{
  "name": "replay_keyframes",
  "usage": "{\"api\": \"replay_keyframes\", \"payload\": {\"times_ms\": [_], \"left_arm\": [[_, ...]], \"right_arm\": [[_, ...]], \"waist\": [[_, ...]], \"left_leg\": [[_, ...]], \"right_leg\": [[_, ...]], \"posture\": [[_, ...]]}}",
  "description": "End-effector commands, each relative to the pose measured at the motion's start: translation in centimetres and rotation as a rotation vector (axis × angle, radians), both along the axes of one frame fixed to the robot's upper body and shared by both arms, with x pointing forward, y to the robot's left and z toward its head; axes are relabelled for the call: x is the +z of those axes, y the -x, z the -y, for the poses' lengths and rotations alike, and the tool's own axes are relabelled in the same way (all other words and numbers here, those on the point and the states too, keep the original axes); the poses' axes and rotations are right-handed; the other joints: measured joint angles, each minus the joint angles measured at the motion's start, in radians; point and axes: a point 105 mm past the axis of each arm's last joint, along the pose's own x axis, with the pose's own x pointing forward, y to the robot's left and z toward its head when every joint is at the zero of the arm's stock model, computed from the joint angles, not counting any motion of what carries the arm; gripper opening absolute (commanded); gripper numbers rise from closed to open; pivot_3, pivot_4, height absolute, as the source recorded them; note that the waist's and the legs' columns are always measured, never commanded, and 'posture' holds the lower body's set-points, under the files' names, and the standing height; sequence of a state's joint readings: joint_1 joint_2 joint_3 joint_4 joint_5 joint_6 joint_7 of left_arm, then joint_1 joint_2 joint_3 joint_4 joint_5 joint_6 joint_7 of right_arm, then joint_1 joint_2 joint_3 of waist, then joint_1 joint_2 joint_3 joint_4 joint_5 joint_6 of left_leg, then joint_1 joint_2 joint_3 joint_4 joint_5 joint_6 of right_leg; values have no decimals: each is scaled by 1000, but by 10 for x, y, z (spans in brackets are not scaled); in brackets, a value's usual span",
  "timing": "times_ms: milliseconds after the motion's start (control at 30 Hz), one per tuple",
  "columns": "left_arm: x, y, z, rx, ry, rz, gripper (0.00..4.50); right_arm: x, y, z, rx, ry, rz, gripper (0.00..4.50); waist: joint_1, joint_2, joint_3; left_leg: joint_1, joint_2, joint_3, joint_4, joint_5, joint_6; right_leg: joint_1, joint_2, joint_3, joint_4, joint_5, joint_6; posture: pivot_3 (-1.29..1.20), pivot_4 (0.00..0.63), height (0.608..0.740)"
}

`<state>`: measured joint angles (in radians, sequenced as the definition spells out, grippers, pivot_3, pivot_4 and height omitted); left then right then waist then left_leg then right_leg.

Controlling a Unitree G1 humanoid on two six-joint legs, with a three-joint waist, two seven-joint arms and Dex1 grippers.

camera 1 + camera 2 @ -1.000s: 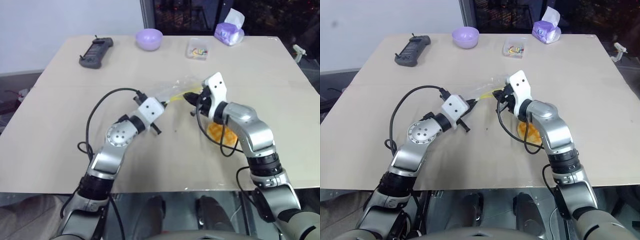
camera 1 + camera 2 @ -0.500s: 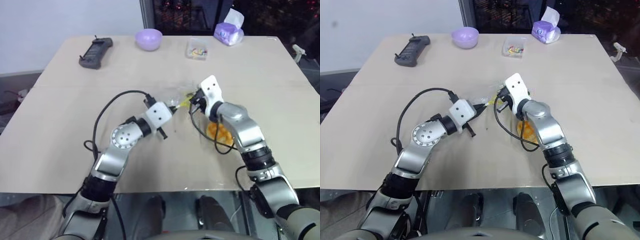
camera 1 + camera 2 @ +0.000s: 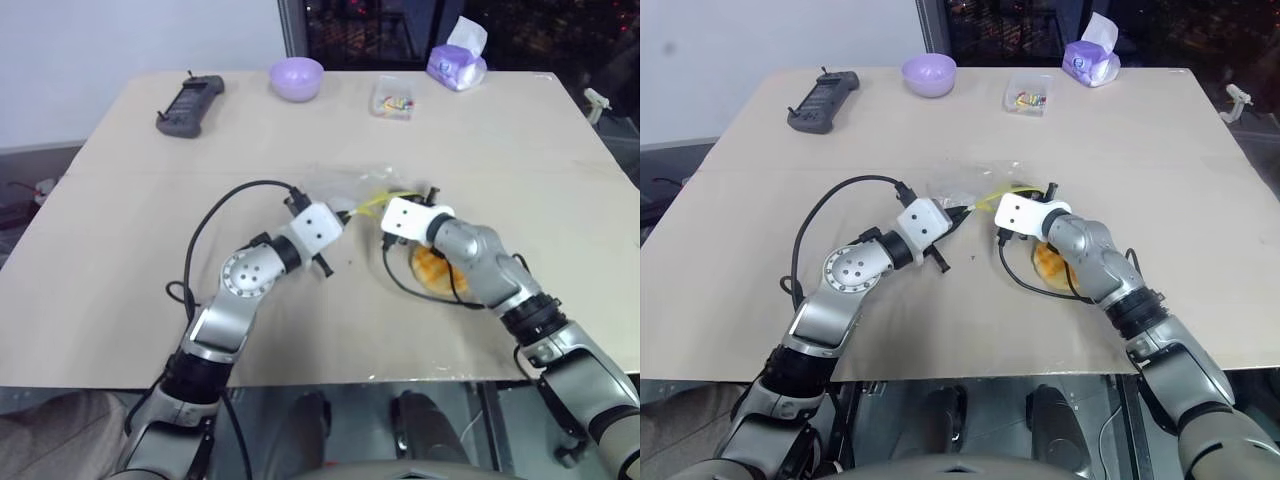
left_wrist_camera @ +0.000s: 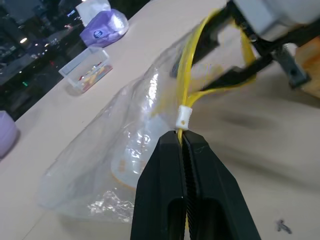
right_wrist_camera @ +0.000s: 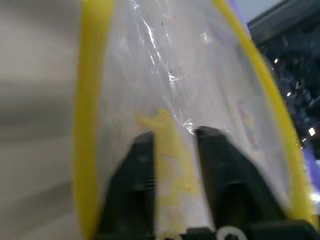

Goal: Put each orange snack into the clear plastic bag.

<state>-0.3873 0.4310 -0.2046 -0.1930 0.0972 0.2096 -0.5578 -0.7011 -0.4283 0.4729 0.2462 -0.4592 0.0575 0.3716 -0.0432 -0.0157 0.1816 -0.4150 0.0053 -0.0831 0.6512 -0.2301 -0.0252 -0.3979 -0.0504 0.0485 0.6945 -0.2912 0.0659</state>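
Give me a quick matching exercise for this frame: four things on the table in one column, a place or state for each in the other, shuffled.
1. clear plastic bag
2. orange snack
3. lilac bowl
4. black handset

A. far left corner of the table
B. on the table beside the right forearm
C. seal strip pinched in the left gripper
D. far edge, middle

Pairs: 1-C, 2-B, 3-D, 4-A

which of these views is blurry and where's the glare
Right wrist view: smeared, the clear plastic bag and its yellow seal strip soft. Left wrist view: the bag's seal sharp near the left gripper, the far table soft, glints on the bag's folds. Head views: even light, dark window behind.
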Motion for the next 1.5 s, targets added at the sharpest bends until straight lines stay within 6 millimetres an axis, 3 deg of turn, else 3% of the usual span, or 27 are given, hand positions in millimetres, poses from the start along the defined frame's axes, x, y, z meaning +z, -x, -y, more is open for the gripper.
{"api": "replay_keyframes", "payload": {"times_ms": [33,133,267,367,500,767,867,967,1133,1267,1500], "left_arm": [[11,-2,-3,24,10,47,0],[11,-3,-2,28,12,46,0],[9,-3,-2,36,14,42,0],[9,-6,-6,63,14,45,0],[10,-9,-9,90,17,45,0],[8,-11,-8,93,22,41,0],[8,-11,-8,93,22,39,0],[9,-14,-10,111,33,39,0],[8,-16,-8,121,47,37,0],[8,-17,-6,113,49,33,0],[8,-18,-3,98,45,31,0]], "right_arm": [[9,0,2,8,5,53,3223],[9,1,4,6,3,49,4468],[10,5,3,31,-2,35,4468],[9,22,0,93,-125,-135,4468],[32,50,5,176,-382,-348,4468],[43,84,41,196,-524,-496,4468],[44,85,59,128,-572,-478,4468],[25,98,88,17,-594,-565,4468],[0,124,108,-56,-568,-650,4468],[-21,122,123,-168,-534,-653,4468],[-37,107,123,-241,-553,-638,4468]], "waist": [[1,0,0],[1,0,0],[2,0,0],[2,0,0],[3,0,0],[7,0,0],[6,0,0],[13,0,0],[25,0,0],[25,0,0],[25,0,0]], "left_leg": [[0,0,0,0,0,0],[0,0,0,0,0,0],[0,0,0,0,0,0],[0,0,0,0,0,0],[-1,0,-1,0,0,0],[0,0,-3,0,0,0],[0,0,-3,0,0,0],[0,0,-2,0,0,0],[0,0,-2,0,0,0],[1,0,-2,1,0,0],[1,0,-2,1,0,0]], "right_leg": [[0,0,0,0,0,0],[0,0,0,0,0,0],[0,0,0,0,0,0],[0,0,0,0,0,0],[0,0,0,0,0,0],[3,0,-3,-1,0,0],[3,0,-3,-1,0,0],[3,-1,-2,-1,0,0],[3,-1,-2,-2,0,0],[4,0,-2,0,0,0],[4,0,-3,-1,0,0]], "posture": [[0,150,740],[0,150,740],[0,150,740],[0,150,740],[0,150,740],[0,150,740],[0,150,740],[0,150,740],[0,150,740],[0,150,740],[0,150,740]]}}
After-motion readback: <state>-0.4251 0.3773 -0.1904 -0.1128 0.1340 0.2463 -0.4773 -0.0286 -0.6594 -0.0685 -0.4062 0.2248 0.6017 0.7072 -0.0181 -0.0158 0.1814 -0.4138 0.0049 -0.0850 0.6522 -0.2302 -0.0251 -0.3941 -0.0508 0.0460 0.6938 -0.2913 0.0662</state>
